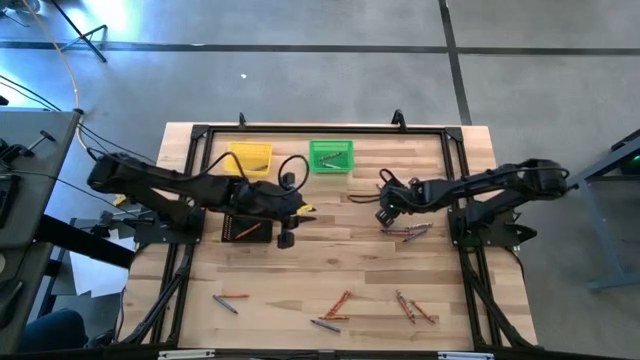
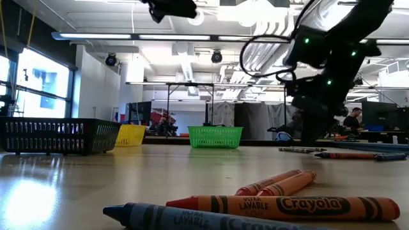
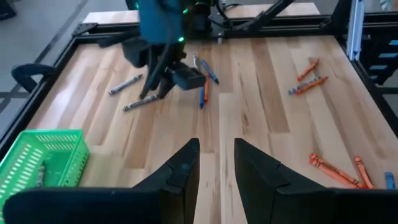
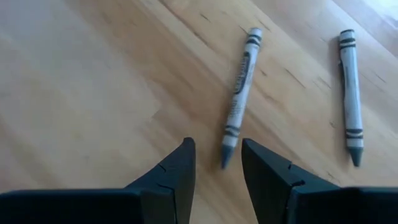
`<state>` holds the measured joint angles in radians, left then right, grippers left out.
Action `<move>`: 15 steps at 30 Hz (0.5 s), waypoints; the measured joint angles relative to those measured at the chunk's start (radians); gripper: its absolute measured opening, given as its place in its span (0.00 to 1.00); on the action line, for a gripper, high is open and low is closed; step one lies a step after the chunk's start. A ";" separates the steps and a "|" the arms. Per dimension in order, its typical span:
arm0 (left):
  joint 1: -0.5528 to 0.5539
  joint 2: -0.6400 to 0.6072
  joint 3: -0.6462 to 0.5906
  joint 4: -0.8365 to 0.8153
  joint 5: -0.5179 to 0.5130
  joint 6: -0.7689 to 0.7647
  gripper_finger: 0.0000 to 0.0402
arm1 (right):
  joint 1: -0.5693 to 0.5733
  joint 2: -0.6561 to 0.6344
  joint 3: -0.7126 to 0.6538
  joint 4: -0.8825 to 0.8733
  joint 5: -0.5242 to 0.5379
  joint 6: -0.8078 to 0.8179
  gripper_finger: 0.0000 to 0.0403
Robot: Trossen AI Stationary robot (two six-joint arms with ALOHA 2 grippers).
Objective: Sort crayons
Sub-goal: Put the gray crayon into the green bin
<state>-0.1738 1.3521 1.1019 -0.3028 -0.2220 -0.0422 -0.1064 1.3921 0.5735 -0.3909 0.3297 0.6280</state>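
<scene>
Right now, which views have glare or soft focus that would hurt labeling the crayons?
Low view: window glare on the table at left; the near blue crayon is soft. Right wrist view: the grey crayon ahead of the right gripper is sharp, the wood at left smeared. High view: evenly lit, crayons tiny.

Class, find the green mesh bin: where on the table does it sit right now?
In the high view, the green mesh bin sits at the table's far edge near the middle, just right of the yellow mesh bin.
</scene>
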 joint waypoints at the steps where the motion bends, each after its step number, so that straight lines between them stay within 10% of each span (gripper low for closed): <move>1: -0.009 -0.005 0.000 -0.008 -0.006 0.000 0.21 | -0.013 0.015 0.000 0.013 0.000 -0.009 0.31; 15: -0.100 -0.015 0.000 -0.042 -0.083 -0.041 0.21 | -0.161 0.095 0.002 0.108 -0.105 -0.114 0.31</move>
<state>-0.2742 1.3373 1.1015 -0.3453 -0.3046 -0.0835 -0.2678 1.4868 0.5758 -0.2832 0.2245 0.5144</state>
